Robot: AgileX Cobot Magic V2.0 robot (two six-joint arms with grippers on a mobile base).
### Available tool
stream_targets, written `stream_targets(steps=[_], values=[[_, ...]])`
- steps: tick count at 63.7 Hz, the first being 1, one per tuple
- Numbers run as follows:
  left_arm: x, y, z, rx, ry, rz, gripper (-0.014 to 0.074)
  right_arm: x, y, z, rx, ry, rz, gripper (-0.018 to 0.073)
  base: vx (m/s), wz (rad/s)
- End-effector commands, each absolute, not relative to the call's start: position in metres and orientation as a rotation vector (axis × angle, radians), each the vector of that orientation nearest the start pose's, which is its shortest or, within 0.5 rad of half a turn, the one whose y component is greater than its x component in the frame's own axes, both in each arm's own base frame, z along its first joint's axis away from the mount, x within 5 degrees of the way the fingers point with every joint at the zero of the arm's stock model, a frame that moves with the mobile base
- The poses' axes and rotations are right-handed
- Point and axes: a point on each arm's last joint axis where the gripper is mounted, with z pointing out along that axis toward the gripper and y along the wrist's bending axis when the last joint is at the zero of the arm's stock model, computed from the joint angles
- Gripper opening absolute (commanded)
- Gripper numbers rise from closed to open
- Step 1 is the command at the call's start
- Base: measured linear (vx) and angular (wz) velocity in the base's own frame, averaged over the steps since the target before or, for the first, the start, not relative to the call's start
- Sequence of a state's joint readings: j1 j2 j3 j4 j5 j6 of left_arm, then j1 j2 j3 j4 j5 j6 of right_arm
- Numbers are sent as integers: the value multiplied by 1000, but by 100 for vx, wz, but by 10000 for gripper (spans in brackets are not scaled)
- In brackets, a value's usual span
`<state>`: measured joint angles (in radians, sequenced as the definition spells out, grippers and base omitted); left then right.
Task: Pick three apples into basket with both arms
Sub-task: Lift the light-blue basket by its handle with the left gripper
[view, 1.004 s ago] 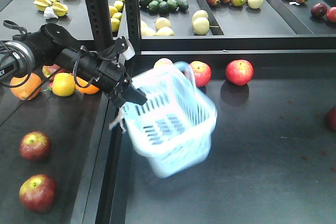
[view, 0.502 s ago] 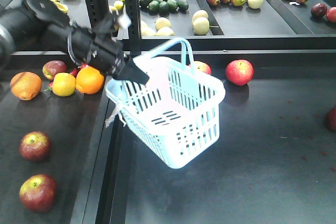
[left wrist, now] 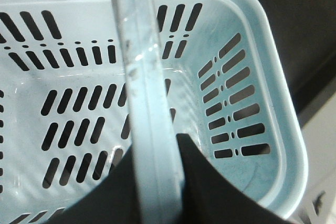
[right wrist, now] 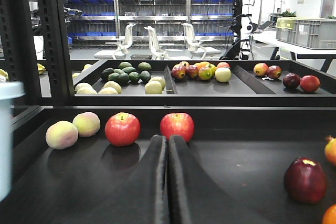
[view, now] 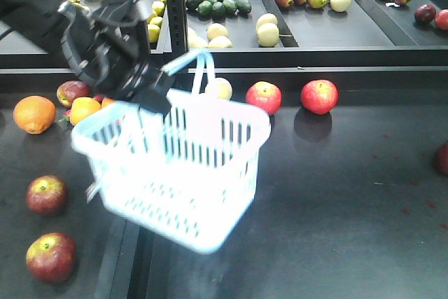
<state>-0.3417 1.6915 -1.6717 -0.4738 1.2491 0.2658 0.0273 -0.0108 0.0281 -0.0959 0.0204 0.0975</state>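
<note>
The pale blue basket point(view: 175, 173) hangs tilted and blurred in the air over the seam between the two tables. My left gripper point(view: 155, 94) is shut on one of its hoop handles point(left wrist: 149, 103), and the basket's inside point(left wrist: 68, 124) holds nothing. Two red apples point(view: 264, 97) point(view: 319, 96) rest behind it by the back wall. Two darker apples point(view: 46, 195) point(view: 49, 257) lie front left. In the right wrist view, my right gripper point(right wrist: 168, 140) is shut with nothing in it, low over the table and pointing at the two red apples point(right wrist: 122, 129) point(right wrist: 177, 126).
An orange point(view: 33, 114) and mixed fruit point(view: 82, 108) lie at the left behind the basket. A black post point(view: 175, 5) stands behind the arm. Rear trays point(view: 329, 29) hold avocados, yellow fruits and apples. Two pale peaches point(right wrist: 73, 129) and a dark apple point(right wrist: 306, 180) lie on the right table.
The left arm has swung the basket left and toward the front, from over the right table to over the seam. The two red apples behind it now show fully.
</note>
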Motion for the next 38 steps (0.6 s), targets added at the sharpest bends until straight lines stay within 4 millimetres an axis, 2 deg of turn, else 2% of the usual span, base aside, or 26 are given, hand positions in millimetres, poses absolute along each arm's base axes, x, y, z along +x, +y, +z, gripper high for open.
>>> stream_targets(steps=[1,9,15,26,38], values=[[283,-152,391,719,2530,-742,-8,56,2,204,-24,1456,17,-4,0,0],[260,-143,391,628,2564,-763,-8,56,2,204,-24,1456,17,-4,0,0],[251,-139,391,568,2546,-767,-8,56,2,204,-24,1456,17,-4,0,0],[250,-137,391,471,2504,-778,-8,56,2,204,-24,1456,17,-4,0,0],[251,-137,391,457,2500,-779,-8,56,2,204,-24,1456,17,-4,0,0]])
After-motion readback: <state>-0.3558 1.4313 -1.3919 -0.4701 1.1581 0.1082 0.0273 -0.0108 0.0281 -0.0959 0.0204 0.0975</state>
